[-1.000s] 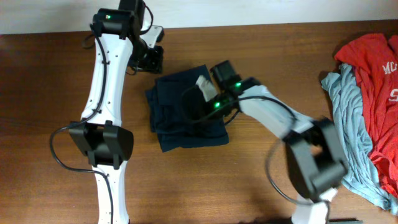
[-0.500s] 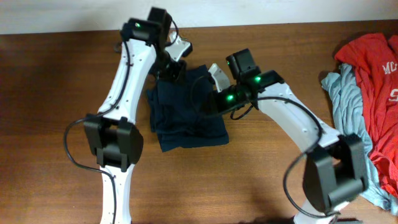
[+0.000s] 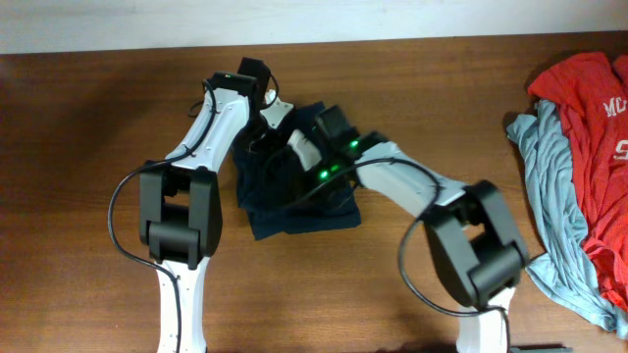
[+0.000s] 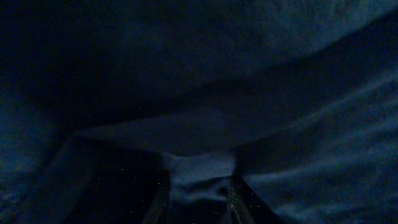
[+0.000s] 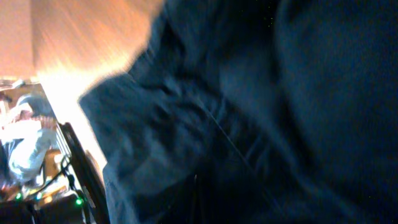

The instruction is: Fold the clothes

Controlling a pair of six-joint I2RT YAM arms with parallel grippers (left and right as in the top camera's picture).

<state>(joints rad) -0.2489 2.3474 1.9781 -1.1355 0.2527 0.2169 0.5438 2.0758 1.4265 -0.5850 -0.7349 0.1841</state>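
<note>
A dark navy garment [image 3: 304,211] lies folded in a rough square at the table's middle. My left gripper [image 3: 260,142] is down on its back left corner. In the left wrist view navy cloth [image 4: 249,74] fills the frame, and the left gripper [image 4: 198,199] is part open over a raised fold of it. My right gripper [image 3: 287,162] is moving just above the same garment just to the right. In the right wrist view it [image 5: 196,202] is shut, its dark fingers together against the navy cloth [image 5: 298,93]. The red white-lettered tee [image 3: 589,108] and the grey-blue garment [image 3: 549,186] lie far right.
The brown wooden table [image 3: 78,147] shows bare wood left and in front of the navy garment. The red and grey-blue pile spreads along the right edge. A white wall runs behind the table's back edge [image 3: 412,39]. Both arms cross over the garment's back half.
The left arm has swung right and down onto the navy garment's back left corner. The right gripper has moved left across the garment's top, close to the left gripper.
</note>
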